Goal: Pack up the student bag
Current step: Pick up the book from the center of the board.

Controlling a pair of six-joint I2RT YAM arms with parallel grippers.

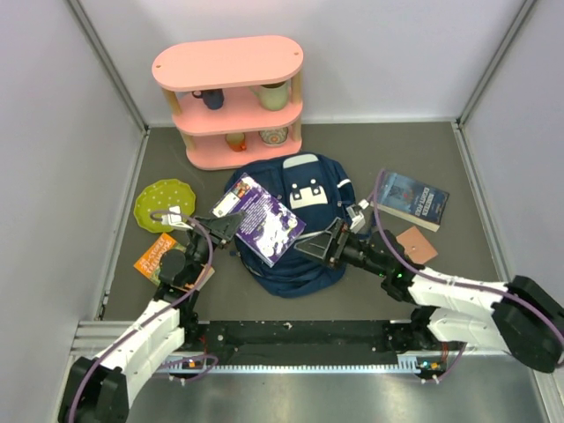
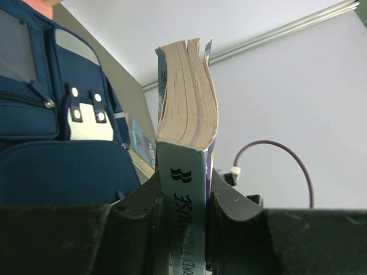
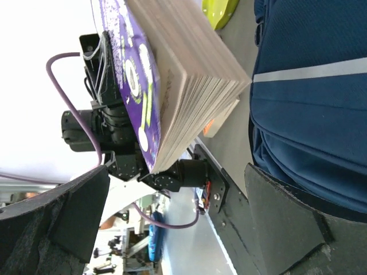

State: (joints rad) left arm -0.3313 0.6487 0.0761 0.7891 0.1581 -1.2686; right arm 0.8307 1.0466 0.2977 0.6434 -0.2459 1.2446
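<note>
The navy student bag (image 1: 308, 220) lies flat mid-table, its white patch with buckles (image 1: 306, 192) facing up. It also shows in the left wrist view (image 2: 51, 132) and the right wrist view (image 3: 309, 103). My left gripper (image 1: 222, 227) is shut on the spine of a purple paperback (image 1: 264, 218), holding it above the bag's left side. The pads clamp the spine (image 2: 186, 212). My right gripper (image 1: 319, 242) is open and empty over the bag's lower right part, next to the book's free corner (image 3: 189, 86).
A pink shelf (image 1: 231, 97) with cups stands at the back. A green plate (image 1: 164, 204) and an orange book (image 1: 159, 256) lie at left. A blue book (image 1: 411, 199) and a brown card (image 1: 416, 244) lie at right.
</note>
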